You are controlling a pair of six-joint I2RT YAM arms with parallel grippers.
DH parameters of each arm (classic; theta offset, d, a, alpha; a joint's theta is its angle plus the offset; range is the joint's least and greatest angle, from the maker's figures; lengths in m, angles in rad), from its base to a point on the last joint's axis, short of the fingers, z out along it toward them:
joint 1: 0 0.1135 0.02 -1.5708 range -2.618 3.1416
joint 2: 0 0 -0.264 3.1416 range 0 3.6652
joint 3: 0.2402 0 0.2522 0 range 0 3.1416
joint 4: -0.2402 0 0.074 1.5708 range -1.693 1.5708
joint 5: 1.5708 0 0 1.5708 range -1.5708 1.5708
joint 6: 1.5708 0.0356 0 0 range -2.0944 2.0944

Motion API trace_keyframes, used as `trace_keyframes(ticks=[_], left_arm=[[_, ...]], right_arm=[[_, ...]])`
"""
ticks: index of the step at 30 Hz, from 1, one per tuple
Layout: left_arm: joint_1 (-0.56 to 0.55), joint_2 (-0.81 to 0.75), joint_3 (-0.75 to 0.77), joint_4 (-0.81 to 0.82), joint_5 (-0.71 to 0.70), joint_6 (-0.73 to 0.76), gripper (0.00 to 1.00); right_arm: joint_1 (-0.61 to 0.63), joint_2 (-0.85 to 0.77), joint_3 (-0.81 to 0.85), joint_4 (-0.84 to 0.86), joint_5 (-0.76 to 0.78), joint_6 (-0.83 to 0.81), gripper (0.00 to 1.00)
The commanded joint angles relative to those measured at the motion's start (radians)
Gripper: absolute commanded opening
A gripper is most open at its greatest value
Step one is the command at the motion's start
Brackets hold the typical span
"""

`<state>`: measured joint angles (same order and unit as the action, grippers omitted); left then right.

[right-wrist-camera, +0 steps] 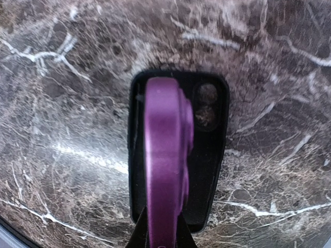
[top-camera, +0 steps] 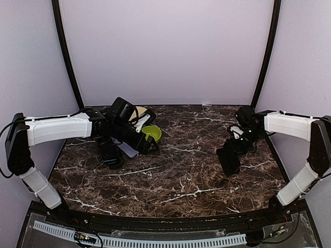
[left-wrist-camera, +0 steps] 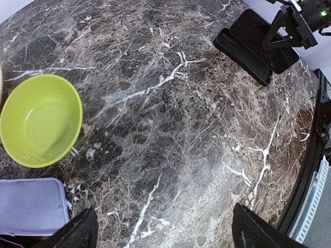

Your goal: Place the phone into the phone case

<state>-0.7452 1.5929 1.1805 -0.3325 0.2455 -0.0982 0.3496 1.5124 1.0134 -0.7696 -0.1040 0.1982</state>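
Black phone [right-wrist-camera: 209, 165] case is lying flat on the right of the marble table [top-camera: 170, 181], camera cutouts showing at one corner, well apart from the lavender tray. Right gripper [right-wrist-camera: 164, 90] is holding the phone on edge over it. Left gripper [left-wrist-camera: 165, 230] is hanging wide open beside the tray, holding nothing.

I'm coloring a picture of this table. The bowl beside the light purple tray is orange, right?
Not orange. The bowl is lime green. It does sit beside the light purple tray. The left wrist view shows both.
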Motion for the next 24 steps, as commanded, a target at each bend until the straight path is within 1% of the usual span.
trace_keyframes(ticks=[1,4,9,11,15,19,24], left_arm=[[-0.001,0.024,0.046,-0.004,0.012,-0.026,0.92],[-0.001,0.035,0.053,-0.008,0.016,-0.030,0.92],[-0.001,0.032,0.052,-0.016,0.005,-0.020,0.92],[-0.001,0.032,0.050,-0.014,0.000,-0.017,0.92],[-0.002,0.037,0.050,-0.012,0.005,-0.016,0.91],[-0.002,0.039,0.049,-0.015,-0.003,-0.010,0.91],[-0.002,0.032,0.040,-0.012,-0.006,-0.011,0.91]], right_arm=[[-0.025,0.044,-0.019,0.049,-0.065,-0.008,0.00],[-0.026,0.084,-0.010,0.061,-0.132,-0.018,0.00],[-0.026,0.115,-0.032,0.077,-0.160,-0.013,0.00],[-0.027,0.127,-0.039,0.092,-0.220,-0.011,0.00],[-0.026,0.140,-0.031,0.119,-0.291,0.001,0.00],[-0.026,0.167,-0.015,0.132,-0.285,0.005,0.00],[-0.030,0.219,-0.048,0.185,-0.292,0.038,0.00]])
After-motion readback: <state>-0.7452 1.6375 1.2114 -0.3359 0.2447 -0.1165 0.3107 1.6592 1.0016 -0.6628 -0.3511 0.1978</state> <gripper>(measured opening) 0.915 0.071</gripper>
